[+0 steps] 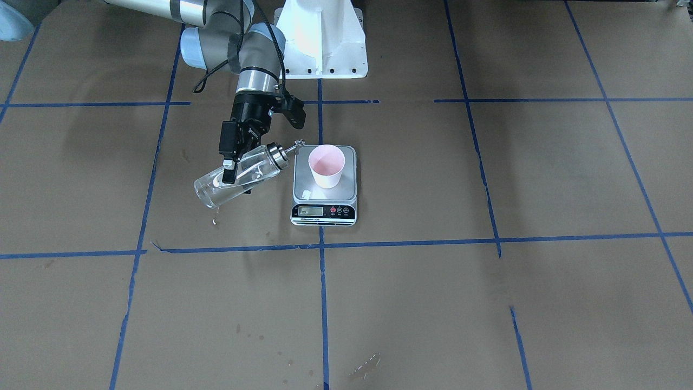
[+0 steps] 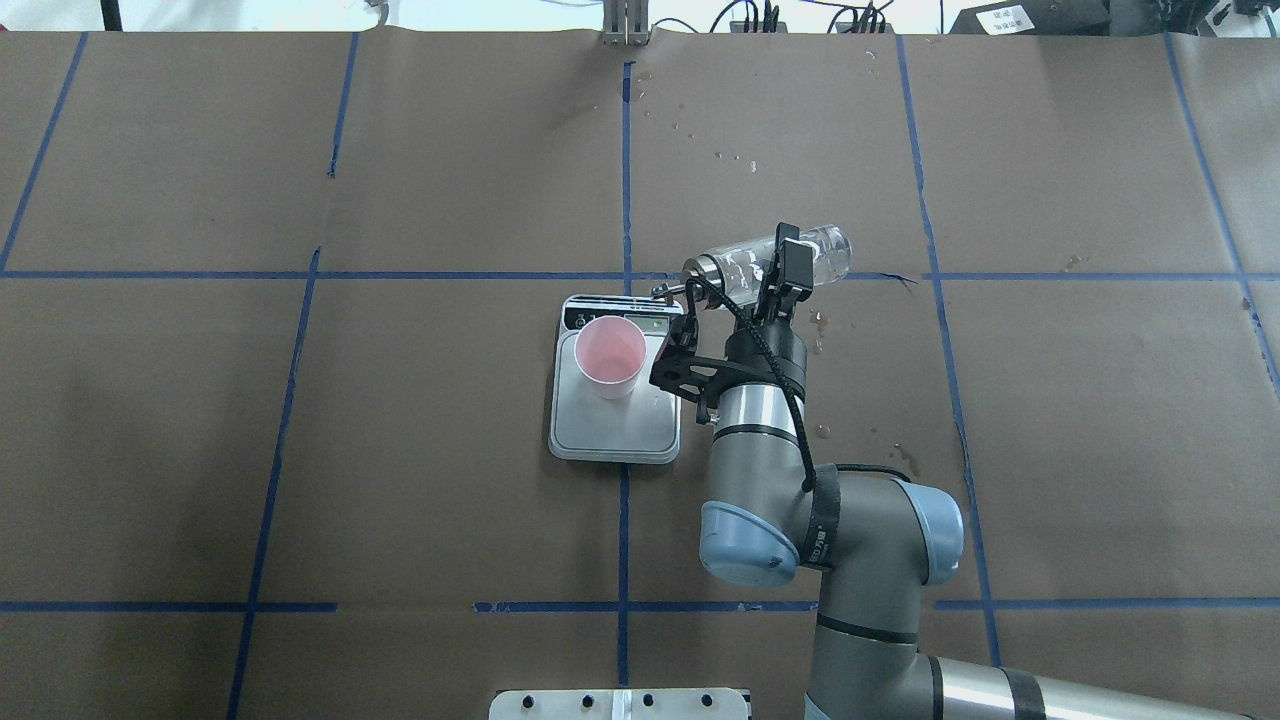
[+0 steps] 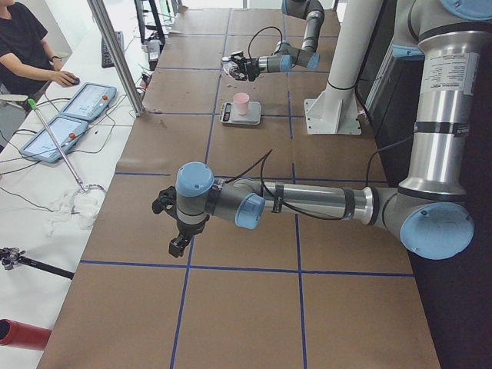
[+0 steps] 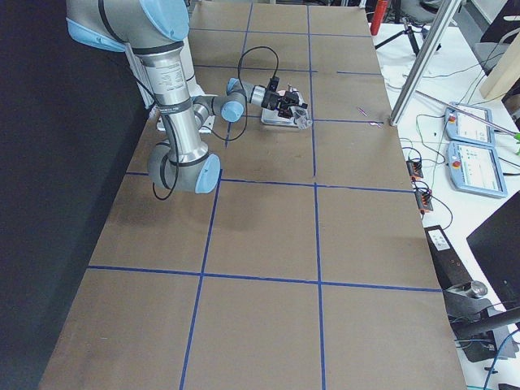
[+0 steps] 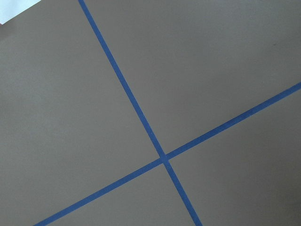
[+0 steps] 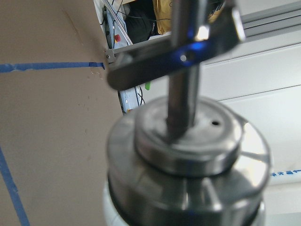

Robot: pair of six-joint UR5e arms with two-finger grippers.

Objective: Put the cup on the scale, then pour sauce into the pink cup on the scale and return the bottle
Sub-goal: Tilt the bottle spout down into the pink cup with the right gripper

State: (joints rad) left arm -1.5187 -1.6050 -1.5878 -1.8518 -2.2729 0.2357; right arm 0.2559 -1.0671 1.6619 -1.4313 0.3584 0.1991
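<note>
The pink cup (image 1: 326,165) stands upright on the scale (image 1: 324,205), towards its back half; both also show in the overhead view, cup (image 2: 610,357) on scale (image 2: 612,435). My right gripper (image 1: 230,170) is shut on the clear glass bottle (image 1: 254,170), held tilted almost level above the table beside the scale. Its metal spout (image 1: 295,146) points at the scale's edge, short of the cup. The right wrist view shows the bottle's metal collar (image 6: 188,155) close up. I cannot make out the sauce level in the bottle. My left gripper (image 3: 177,246) hangs over bare paper far from the scale; I cannot tell whether it is open.
Small wet drops (image 1: 215,221) lie on the brown paper under the bottle. The white robot base (image 1: 322,38) stands behind the scale. An operator (image 3: 23,46) and tablets (image 3: 84,100) are at a side table alongside the work table's long edge.
</note>
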